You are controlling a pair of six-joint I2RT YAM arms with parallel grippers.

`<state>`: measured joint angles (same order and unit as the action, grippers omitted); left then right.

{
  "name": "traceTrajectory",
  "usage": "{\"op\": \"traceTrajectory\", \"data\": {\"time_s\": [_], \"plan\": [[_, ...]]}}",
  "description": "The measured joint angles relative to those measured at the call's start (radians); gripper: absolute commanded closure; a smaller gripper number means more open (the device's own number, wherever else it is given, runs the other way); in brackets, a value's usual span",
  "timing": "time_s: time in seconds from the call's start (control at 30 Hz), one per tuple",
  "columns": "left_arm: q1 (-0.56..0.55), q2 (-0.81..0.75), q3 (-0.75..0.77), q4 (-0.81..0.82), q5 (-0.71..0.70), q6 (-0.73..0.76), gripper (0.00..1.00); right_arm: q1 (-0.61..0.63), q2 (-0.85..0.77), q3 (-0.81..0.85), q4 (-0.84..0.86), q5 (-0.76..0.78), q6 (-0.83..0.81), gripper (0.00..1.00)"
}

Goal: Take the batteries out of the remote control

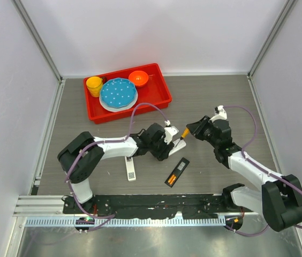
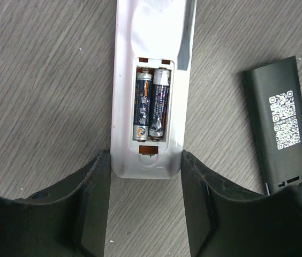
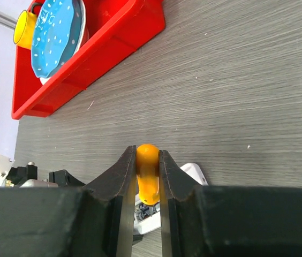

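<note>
Prying step: remote (image 2: 151, 43) clamped in left hand (image 2: 145, 156), screwdriver (image 3: 148, 176) gripped in right hand (image 3: 147, 152). Tip is to be levered under seated batteries (image 2: 152, 104).

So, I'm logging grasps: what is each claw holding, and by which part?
The right claw is shut on the orange screwdriver, by its handle. The left claw flanks the battery end of the white remote; whether it grips is unclear.

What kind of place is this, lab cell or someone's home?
Probably a lab robot test cell: bare white walls on aluminium framing, a slotted rail at the near edge, and a staged red tray.
</note>
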<state>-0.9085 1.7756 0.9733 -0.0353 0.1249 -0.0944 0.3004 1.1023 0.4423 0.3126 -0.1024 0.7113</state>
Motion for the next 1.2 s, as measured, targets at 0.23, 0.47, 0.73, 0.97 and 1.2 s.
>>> {"op": "traceTrajectory", "data": {"time_s": [0.23, 0.47, 0.73, 0.97, 1.2], "plan": [[0.002, -0.003, -0.011, 0.021, 0.036, -0.003, 0.61, 0.1, 0.039, 0.005, 0.046, 0.099, -0.037, 0.99], [0.001, -0.005, -0.014, 0.025, 0.034, -0.002, 0.59, 0.122, 0.059, 0.01, 0.077, 0.146, -0.074, 0.99], [0.001, -0.005, -0.014, 0.024, 0.033, -0.002, 0.59, 0.126, 0.061, 0.01, 0.102, 0.139, -0.132, 0.99], [0.001, -0.005, -0.014, 0.024, 0.033, 0.0, 0.6, 0.126, 0.055, 0.01, 0.125, 0.111, -0.161, 0.99], [0.001, -0.005, -0.014, 0.023, 0.033, 0.004, 0.61, 0.135, 0.054, 0.01, 0.127, 0.089, -0.18, 0.99]]}}
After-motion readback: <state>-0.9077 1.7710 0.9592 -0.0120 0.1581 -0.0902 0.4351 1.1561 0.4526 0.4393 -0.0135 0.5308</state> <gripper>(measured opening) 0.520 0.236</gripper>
